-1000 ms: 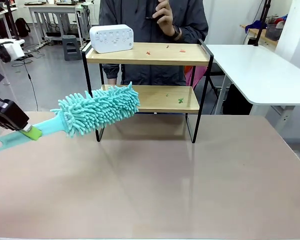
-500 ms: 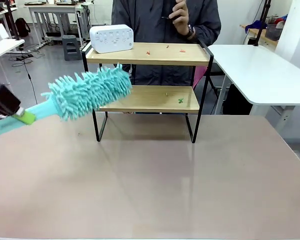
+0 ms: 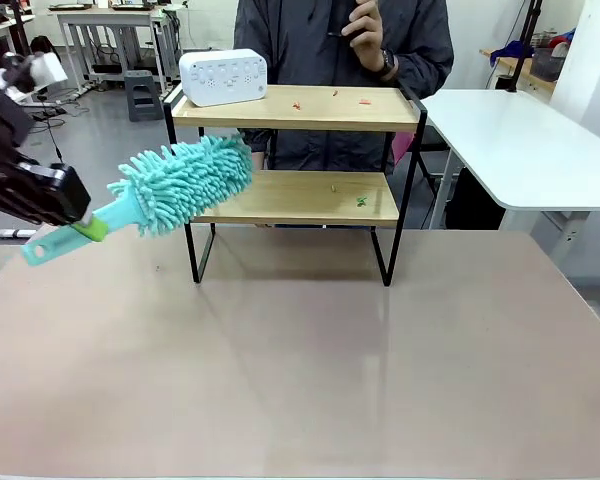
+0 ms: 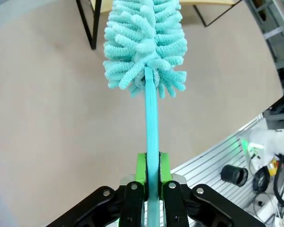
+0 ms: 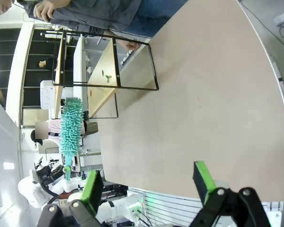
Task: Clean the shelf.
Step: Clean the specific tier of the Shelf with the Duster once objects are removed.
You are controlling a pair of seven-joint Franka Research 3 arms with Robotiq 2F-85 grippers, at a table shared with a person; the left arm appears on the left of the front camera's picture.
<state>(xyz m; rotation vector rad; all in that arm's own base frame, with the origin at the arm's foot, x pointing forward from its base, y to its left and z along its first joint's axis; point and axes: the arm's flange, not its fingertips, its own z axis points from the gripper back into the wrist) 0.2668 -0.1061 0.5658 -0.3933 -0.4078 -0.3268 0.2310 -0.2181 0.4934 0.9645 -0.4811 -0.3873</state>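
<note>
Lifted since 1 second ago: teal duster (image 3: 185,185), its fluffy head now sitting between the 2 boards at the left end of the shelf (image 3: 300,200), which is standing at the far side of the worktop (image 3: 300,350). Left gripper (image 4: 152,168) is pinching the flat handle, jaws clamped on it, angling the head up toward the boards. Red scraps (image 3: 365,101) above and green scraps (image 3: 361,201) below are likely awaiting sweeping. Right gripper (image 5: 147,184) is idling, jaws spread wide, holding nothing.
</note>
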